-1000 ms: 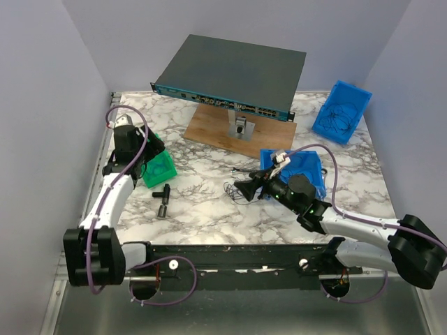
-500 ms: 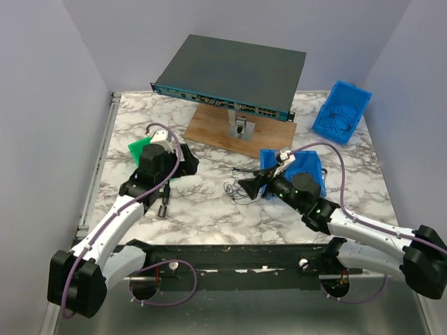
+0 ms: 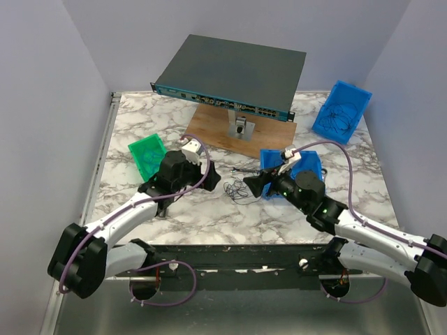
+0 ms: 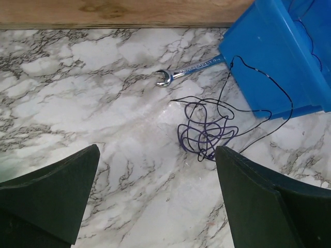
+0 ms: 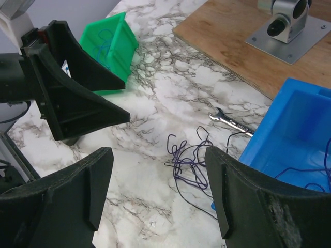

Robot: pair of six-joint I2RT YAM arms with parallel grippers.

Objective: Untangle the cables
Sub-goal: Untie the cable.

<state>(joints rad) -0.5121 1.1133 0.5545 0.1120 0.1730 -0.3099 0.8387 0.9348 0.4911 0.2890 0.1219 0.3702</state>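
Jaws of the left gripper (image 4: 158, 155) stand spread wide with nothing between them, and the right gripper (image 5: 159, 155) is likewise released and empty. The two face each other across the cables (image 4: 204, 134), a thin dark tangle lying on the marble counter (image 4: 77, 93) between them, just beside a blue bin (image 4: 279, 62). One fine strand runs up against that bin's wall. A small wrench (image 4: 186, 72) lies just beyond the tangle; its shank may carry stamped lettering, but it is too small to read. A second ago the left gripper was over the green bin (image 3: 148, 153) at the counter's left; it has since swung in to the tangle, while the right gripper has barely shifted.
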